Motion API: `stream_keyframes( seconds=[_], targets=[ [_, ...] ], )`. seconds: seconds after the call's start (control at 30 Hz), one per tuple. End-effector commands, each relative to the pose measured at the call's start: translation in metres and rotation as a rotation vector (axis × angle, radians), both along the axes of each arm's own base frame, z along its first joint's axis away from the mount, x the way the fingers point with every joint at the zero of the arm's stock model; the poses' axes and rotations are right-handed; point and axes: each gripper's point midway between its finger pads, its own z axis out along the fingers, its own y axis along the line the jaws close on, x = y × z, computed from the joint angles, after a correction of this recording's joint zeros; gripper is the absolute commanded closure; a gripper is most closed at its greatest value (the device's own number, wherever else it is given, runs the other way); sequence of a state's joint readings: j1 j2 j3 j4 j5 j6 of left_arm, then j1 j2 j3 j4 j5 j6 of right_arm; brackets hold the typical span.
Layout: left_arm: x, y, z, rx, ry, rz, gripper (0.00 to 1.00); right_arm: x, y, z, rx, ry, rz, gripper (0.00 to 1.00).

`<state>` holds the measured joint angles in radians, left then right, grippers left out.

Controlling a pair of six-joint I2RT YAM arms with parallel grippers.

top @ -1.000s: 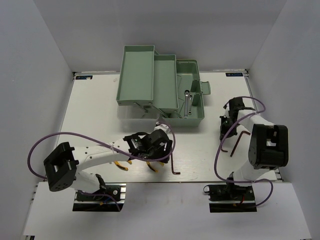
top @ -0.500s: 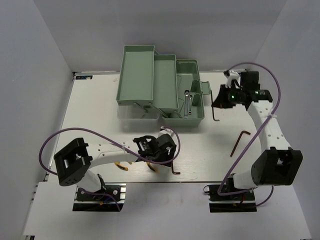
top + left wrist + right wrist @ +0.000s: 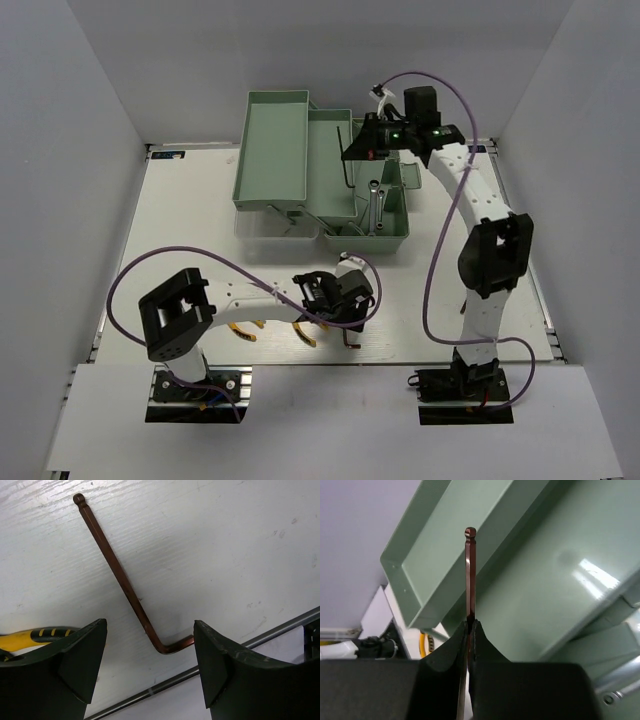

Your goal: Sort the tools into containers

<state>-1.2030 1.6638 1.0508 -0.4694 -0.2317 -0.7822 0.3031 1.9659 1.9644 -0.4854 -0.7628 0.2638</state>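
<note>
Currently the right fingers [image 3: 470, 630] are pinching shut on the shank of a thin hex key [image 3: 470, 575], holding it above the green toolbox [image 3: 262, 205], which is standing at the middle of the tabletop's [image 3: 190, 230] far edge with its trays fanned open. From above, the key is hanging beside the right-hand wall of the middle tray [image 3: 330, 205]; the wrist view is showing its ball end pointing away from the fingers, with the upper tray [image 3: 272, 150] behind it. Whether the key is touching any tray, I cannot tell. Two silver wrenches [image 3: 376, 205] are lying side by side in the base bin [image 3: 392, 238]. Over near the middle of the tabletop's near edge, the left fingers [image 3: 345, 315] are standing wide open and gripping nothing, pointing down at a second hex key [image 3: 122, 577], reddish-brown, which is lying flat on the tabletop with its bent end sitting between the two fingertips and its long leg reaching away. Just to the left of that key, along the same near edge, two yellow-handled pliers [image 3: 300, 332] are lying on the tabletop, partly hidden under the left arm; one yellow handle is showing beside the left fingers in the wrist view.
</note>
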Motion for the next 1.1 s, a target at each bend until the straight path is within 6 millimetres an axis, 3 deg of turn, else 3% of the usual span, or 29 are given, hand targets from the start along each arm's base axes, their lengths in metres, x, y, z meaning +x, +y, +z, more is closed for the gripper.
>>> stream_keyframes(
  seconds=[0.0, 0.2, 0.23, 0.27, 0.3, 0.37, 0.4, 0.47, 0.5, 0.57, 0.6, 0.63, 0.7, 0.73, 0.8, 0.87, 0.9, 0.93, 0.97, 1.07],
  targets=[
    [0.004, -0.010, 0.015, -0.025, -0.033, 0.048, 0.20, 0.010, 0.027, 0.026, 0.136, -0.023, -0.002, 1.00],
    [0.004, -0.002, 0.010, 0.006, -0.046, 0.073, 0.20, 0.018, 0.051, -0.014, 0.079, 0.040, -0.029, 1.00],
    [0.004, -0.001, 0.006, 0.016, -0.043, 0.073, 0.20, 0.016, 0.052, -0.018, 0.075, 0.043, -0.018, 0.92],
    [0.004, -0.001, 0.002, 0.028, -0.039, 0.072, 0.20, 0.014, 0.053, -0.020, 0.067, 0.051, -0.012, 0.64],
    [0.004, -0.001, 0.002, 0.028, -0.039, 0.072, 0.20, 0.012, 0.052, -0.020, 0.055, 0.037, -0.002, 0.49],
    [0.004, -0.002, -0.004, 0.043, -0.034, 0.072, 0.20, 0.007, 0.050, -0.021, 0.040, 0.032, 0.020, 0.34],
    [0.004, -0.001, -0.011, 0.058, -0.025, 0.079, 0.20, 0.006, 0.045, -0.010, 0.041, 0.006, 0.017, 0.34],
    [0.003, 0.005, -0.018, 0.098, -0.018, 0.092, 0.23, 0.004, 0.035, -0.008, -0.008, -0.028, 0.011, 0.34],
    [0.005, 0.004, -0.018, 0.102, -0.020, 0.110, 0.24, 0.005, 0.027, 0.006, -0.020, -0.067, -0.005, 0.36],
    [0.005, 0.005, -0.022, 0.114, -0.017, 0.110, 0.27, 0.001, 0.000, 0.021, -0.096, -0.127, -0.062, 0.44],
    [0.005, 0.005, -0.022, 0.114, -0.017, 0.110, 0.31, 0.009, -0.020, 0.017, -0.161, -0.131, -0.151, 0.53],
    [0.008, 0.005, -0.024, 0.117, -0.015, 0.119, 0.32, -0.001, -0.033, 0.032, -0.172, -0.168, -0.176, 0.54],
    [0.008, 0.006, -0.029, 0.141, -0.004, 0.126, 0.36, 0.001, -0.068, 0.017, -0.227, -0.144, -0.256, 0.54],
    [0.010, 0.001, -0.026, 0.141, -0.004, 0.126, 0.41, -0.019, -0.081, 0.009, -0.248, -0.129, -0.270, 0.58],
    [0.009, 0.011, -0.031, 0.218, 0.005, 0.141, 0.46, -0.019, -0.116, 0.001, -0.270, -0.125, -0.339, 0.58],
    [0.006, 0.009, -0.038, 0.263, 0.023, 0.147, 0.55, -0.042, -0.138, -0.020, -0.296, -0.078, -0.376, 0.58],
    [0.004, 0.015, -0.041, 0.296, 0.032, 0.146, 0.57, -0.050, -0.147, -0.014, -0.290, -0.090, -0.395, 0.58],
    [0.002, 0.019, -0.048, 0.323, 0.039, 0.145, 0.62, -0.056, -0.163, -0.032, -0.303, -0.044, -0.421, 0.60],
    [0.000, 0.018, -0.048, 0.320, 0.050, 0.141, 0.64, -0.069, -0.167, -0.045, -0.312, -0.014, -0.422, 0.60],
    [-0.004, 0.025, -0.057, 0.345, 0.069, 0.146, 0.76, -0.090, -0.191, -0.069, -0.339, 0.057, -0.468, 0.60]
  ],
)
